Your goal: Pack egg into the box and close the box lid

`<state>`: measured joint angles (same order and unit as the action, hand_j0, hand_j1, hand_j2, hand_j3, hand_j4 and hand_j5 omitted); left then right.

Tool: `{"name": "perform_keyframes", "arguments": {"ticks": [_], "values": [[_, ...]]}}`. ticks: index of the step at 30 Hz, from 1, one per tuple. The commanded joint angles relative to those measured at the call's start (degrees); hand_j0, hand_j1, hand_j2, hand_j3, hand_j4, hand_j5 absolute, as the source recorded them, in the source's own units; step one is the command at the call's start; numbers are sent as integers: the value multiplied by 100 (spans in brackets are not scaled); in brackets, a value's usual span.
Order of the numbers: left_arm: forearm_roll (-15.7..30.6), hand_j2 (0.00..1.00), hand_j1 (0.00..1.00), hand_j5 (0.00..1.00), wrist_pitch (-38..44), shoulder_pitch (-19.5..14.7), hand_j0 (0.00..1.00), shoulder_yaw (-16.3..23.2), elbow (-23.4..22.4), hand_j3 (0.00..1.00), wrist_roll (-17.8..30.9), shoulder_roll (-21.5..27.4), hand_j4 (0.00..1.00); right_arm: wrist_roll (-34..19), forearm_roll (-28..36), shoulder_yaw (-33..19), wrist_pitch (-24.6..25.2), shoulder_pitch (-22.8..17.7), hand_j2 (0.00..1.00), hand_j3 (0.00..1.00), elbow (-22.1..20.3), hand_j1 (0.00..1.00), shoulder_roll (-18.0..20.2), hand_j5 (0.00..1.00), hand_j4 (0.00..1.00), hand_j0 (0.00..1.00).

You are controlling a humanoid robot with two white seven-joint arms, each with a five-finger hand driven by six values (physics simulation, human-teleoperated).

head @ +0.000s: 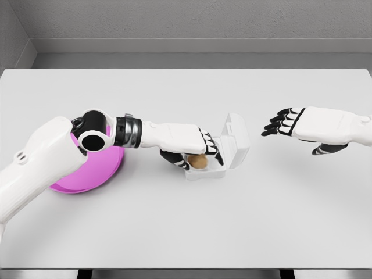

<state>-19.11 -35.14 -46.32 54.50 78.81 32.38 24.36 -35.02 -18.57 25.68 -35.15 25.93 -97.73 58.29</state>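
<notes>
Left hand (189, 150) fingers curled around small brown oval egg (197, 162) over open white hinged box (232, 145); right hand (290, 123) spread, empty

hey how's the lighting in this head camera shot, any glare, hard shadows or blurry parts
Head view: even, diffuse light with no glare on the white table; only faint soft shadows under the left hand, the open box and the pink plate; edges look slightly soft overall, as in a low-resolution render, with no motion blur; the egg sits shaded beneath the fingers; the right hand is evenly lit.
</notes>
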Motion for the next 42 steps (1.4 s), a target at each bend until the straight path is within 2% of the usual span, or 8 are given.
{"name": "perform_keyframes", "arguments": {"ticks": [1,7,22,25,29,33,37,42], "values": [[47,92,92,92,14,0,92,-10,3,92,-4,7,92,2,29,-2,15,9,100,100,-1,100,7,100,100,100],[65,100,100,100,14,0,100,-10,12,100,-4,51,100,2,29,-2,15,9,100,100,-10,100,7,100,100,100],[161,100,100,100,14,-35,100,-45,47,100,-21,218,100,2,29,7,15,9,100,100,-106,100,-2,100,100,100],[443,100,100,100,14,-53,100,-89,56,100,-30,604,100,2,29,7,15,9,100,100,-106,100,-2,100,100,100],[689,100,100,100,14,-53,100,-406,47,100,-48,1053,100,2,29,7,15,17,100,100,-115,100,-19,100,100,100],[751,100,100,100,14,-44,100,-994,-41,100,-39,1448,100,2,29,51,15,26,100,100,-229,100,-28,100,100,100],[751,100,100,100,14,-44,100,-1284,-375,100,-39,1457,100,2,20,165,15,26,100,100,-264,100,-46,100,100,100],[751,100,100,100,14,-26,100,-1398,-718,100,-21,1457,100,2,11,315,15,35,100,100,-300,100,-195,100,100,100]]}}
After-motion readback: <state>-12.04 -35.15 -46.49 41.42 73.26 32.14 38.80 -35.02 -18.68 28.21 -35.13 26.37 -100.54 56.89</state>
